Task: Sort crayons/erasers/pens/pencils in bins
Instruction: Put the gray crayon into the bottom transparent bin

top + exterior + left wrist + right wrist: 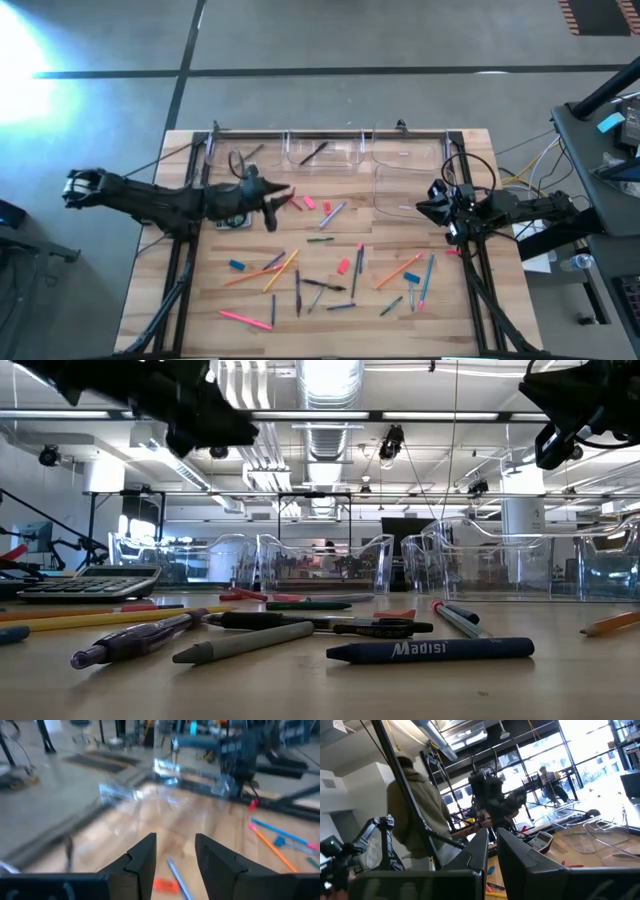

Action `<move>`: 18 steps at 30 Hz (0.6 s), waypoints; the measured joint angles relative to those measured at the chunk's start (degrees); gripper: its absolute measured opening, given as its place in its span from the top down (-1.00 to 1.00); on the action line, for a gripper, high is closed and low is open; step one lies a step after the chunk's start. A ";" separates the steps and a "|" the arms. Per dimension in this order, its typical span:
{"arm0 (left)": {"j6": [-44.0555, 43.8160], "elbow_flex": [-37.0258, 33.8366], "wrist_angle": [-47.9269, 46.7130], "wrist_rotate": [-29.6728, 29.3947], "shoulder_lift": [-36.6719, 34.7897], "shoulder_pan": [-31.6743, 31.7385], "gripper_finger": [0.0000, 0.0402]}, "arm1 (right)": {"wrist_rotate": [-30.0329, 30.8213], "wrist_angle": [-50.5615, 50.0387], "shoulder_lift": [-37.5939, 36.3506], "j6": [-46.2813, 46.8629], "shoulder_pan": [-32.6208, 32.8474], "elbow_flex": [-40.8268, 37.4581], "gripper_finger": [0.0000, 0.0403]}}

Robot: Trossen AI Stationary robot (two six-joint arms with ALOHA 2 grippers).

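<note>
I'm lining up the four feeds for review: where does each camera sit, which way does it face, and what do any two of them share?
High: overhead, straight down on table; both arms show.
Low: table height, level across crayons toward clear bins; arms overhead.
Left wrist: on left arm, over the wood; left gripper open, empty.
Right wrist: on right arm, facing across to the other arm and a person; right gripper shut.
Shared: calculator in low and right wrist views.

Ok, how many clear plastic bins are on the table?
4: left bin, middle bin and right bin along the back edge; fourth bin in front of the right one.
</note>
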 joint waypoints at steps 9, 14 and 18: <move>-2.81 -1.25 3.90 -0.04 8.31 -3.94 0.39 | -0.03 -2.89 0.02 0.04 0.00 0.00 0.84; -2.87 -1.25 7.96 -0.04 14.19 -4.72 0.39 | -0.02 -4.88 0.03 0.04 0.00 -0.01 0.84; -2.94 -1.00 9.21 0.08 18.27 -5.35 0.39 | -0.01 -5.02 0.02 0.04 0.00 -0.02 0.84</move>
